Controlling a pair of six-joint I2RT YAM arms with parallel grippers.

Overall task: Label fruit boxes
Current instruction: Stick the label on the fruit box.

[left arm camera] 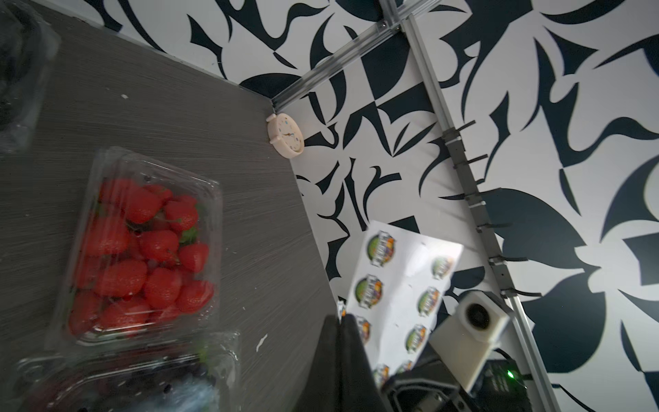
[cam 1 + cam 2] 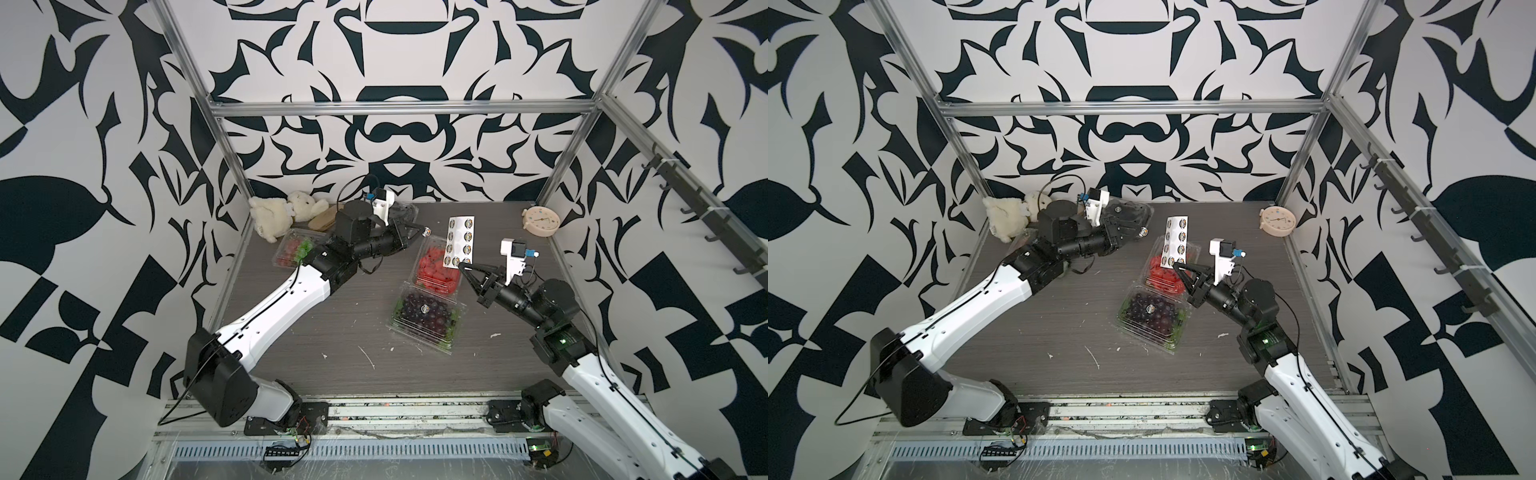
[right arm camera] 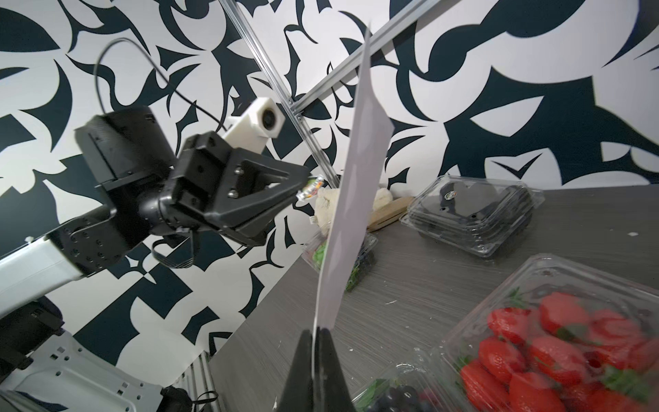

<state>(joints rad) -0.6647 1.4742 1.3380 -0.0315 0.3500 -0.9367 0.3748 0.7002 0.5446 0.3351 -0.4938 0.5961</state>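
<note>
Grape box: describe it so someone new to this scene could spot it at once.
On the grey table, look right of centre, where two clear boxes lie close together. The grape box is the one nearer the front edge, in front of the strawberry box. It holds dark purple grapes, not red strawberries, with a round sticker on its lid.

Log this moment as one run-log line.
left hand: shut on peeled sticker | right hand: shut on sticker sheet, held aloft | grape box: labelled | strawberry box: no label seen

The strawberry box (image 2: 436,268) is red, the grape box (image 2: 409,309) dark purple; the counter (image 2: 332,320) grey wood-grain; the walls (image 2: 395,62) white with black shapes.
</note>
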